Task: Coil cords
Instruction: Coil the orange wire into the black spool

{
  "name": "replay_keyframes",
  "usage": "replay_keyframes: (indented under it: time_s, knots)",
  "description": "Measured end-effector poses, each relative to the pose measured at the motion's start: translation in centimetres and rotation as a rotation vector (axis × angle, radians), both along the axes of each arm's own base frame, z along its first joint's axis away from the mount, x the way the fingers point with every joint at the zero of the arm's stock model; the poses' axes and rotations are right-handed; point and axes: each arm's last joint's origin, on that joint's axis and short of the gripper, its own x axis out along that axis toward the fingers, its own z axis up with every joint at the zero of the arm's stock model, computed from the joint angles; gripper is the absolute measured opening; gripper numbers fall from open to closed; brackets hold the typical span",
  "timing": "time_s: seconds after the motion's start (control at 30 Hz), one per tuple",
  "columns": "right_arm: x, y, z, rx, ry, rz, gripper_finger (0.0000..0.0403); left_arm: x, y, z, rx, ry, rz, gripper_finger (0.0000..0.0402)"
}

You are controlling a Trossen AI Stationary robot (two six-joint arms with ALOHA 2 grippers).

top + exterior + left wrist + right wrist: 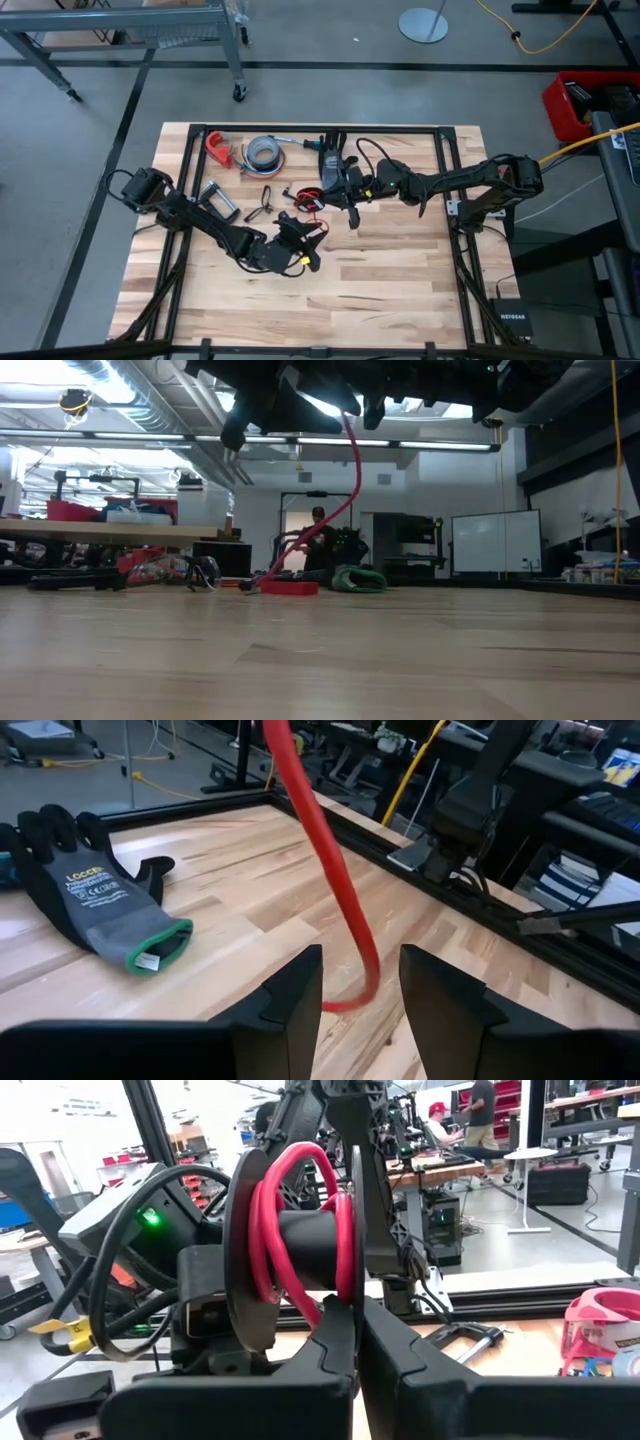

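Thin red cord [335,870] hangs mid-tabletop [400,280], partly wound on a dark spool [300,1245]. Left gripper [360,990] has jaws part open around the cord's loose end. Right gripper [358,1330] has jaws shut on the spool.

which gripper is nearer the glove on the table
Right. The right gripper is in the air on the near side of the glove, while the left gripper is farther toward the table's near edge.
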Motion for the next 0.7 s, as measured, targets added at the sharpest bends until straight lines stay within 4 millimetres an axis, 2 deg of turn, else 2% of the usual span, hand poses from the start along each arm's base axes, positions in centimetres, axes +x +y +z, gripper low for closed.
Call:
replay_keyframes:
  time_s: [0.27, 0.4, 0.57, 0.7]
  knots:
    - [0.0, 0.0, 0.0, 0.007, 0.000, 0.001, 0.0003, 0.2, 0.6, 0.0, 0.010, 0.007, 0.015, 0.0118]
    - [0.0, 0.0, 0.0, 0.008, 0.000, 0.001, 0.0003, 0.2, 0.6, -0.1, 0.009, 0.014, 0.016, 0.0081]
    - [0.0, 0.0, 0.0, 0.007, 0.002, 0.033, 0.0003, -0.2, 0.4, -0.7, -0.045, 0.031, 0.032, 0.0015]
    - [-0.1, 0.2, -0.1, 0.022, 0.021, 0.092, 0.0003, -0.8, -0.3, -0.9, -0.097, 0.016, 0.045, 0.0009]
